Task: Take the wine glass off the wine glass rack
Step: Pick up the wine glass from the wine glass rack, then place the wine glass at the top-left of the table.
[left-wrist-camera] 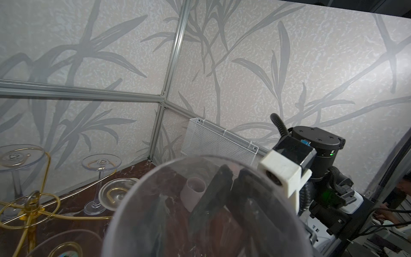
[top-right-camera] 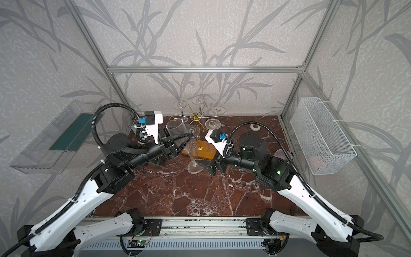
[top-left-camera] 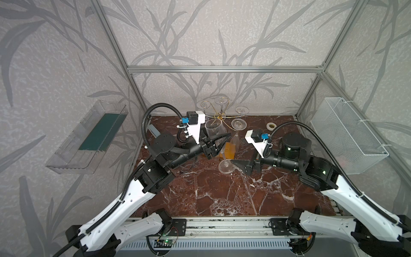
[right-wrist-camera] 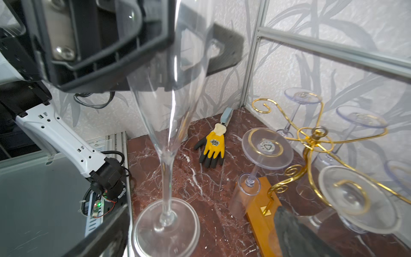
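A tall clear wine glass (top-left-camera: 223,155) is held upright in front of the wine glass rack (top-left-camera: 220,115), clear of its arms. My left gripper (top-left-camera: 225,139) is shut on the wine glass bowl (top-right-camera: 175,130), which fills the left wrist view (left-wrist-camera: 200,211). The wine glass foot (right-wrist-camera: 165,224) is well above the marble table top (top-left-camera: 222,195). My right gripper (top-left-camera: 236,166) is open, its fingers (right-wrist-camera: 106,235) wide on either side of the foot, touching nothing. The gold wire rack (right-wrist-camera: 315,138) on its orange wooden base (right-wrist-camera: 262,207) carries several glasses hanging upside down.
A yellow and black glove (right-wrist-camera: 213,144) lies near the back left corner. A tape roll (top-left-camera: 271,126) sits at the back right. A pale cup (left-wrist-camera: 193,191) stands near the right arm. A white mesh basket (top-left-camera: 347,133) hangs on the right wall, a clear bin (top-left-camera: 89,138) on the left.
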`<state>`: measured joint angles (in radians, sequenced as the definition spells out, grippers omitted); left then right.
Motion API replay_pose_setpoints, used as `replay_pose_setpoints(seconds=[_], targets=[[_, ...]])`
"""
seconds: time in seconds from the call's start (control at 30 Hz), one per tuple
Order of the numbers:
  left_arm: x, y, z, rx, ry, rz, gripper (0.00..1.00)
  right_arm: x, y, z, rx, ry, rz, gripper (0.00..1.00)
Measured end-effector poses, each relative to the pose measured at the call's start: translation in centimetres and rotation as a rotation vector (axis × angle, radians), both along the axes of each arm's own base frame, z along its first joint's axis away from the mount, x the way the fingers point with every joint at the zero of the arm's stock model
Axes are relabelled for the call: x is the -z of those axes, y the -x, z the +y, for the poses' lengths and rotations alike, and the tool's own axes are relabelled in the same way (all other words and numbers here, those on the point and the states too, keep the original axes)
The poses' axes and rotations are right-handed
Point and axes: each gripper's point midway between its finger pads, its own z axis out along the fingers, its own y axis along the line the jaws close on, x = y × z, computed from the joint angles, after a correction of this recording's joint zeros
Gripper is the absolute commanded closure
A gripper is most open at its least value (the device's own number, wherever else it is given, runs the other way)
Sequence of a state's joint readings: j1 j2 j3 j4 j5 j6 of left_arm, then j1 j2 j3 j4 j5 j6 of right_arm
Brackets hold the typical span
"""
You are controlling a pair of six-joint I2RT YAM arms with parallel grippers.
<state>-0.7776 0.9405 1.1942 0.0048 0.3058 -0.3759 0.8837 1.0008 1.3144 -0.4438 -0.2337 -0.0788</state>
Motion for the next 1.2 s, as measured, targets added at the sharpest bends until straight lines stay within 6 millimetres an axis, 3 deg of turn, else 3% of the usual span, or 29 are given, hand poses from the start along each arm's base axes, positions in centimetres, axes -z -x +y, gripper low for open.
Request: replay_pose_setpoints(seconds=[0.23,0.33,0.5,0.8,1.0,1.2], targets=[[2.7,0.6,4.8,-0.189,-0.067,-0.013,0.54,-4.0,0.9,-3.9,0.097,-0.074,-0.151,0.01],[4.2,0.2,6.6,-0.284,-0.116,-0.011,0.53,-4.8,1.1,-5.5,0.144,-0.087,-0.196,0.01],[6.9,-0.8,9.7,-0.457,-0.182,-0.018,0.52,-3.9,1.0,-7.4,0.218,-0.073,-0.219,0.01],[11.0,-4.2,14.1,-0.798,-0.326,-0.062,0.51,0.0,0.0,-9.9,0.352,-0.013,-0.189,0.01],[13.2,-8.2,17.4,-1.009,-0.372,-0.035,0.52,0.9,-0.5,-11.4,0.427,-0.002,-0.182,0.01],[15.3,-14.0,20.1,-1.115,-0.377,0.019,0.52,2.5,-1.4,-12.3,0.505,0.036,-0.176,0.01]])
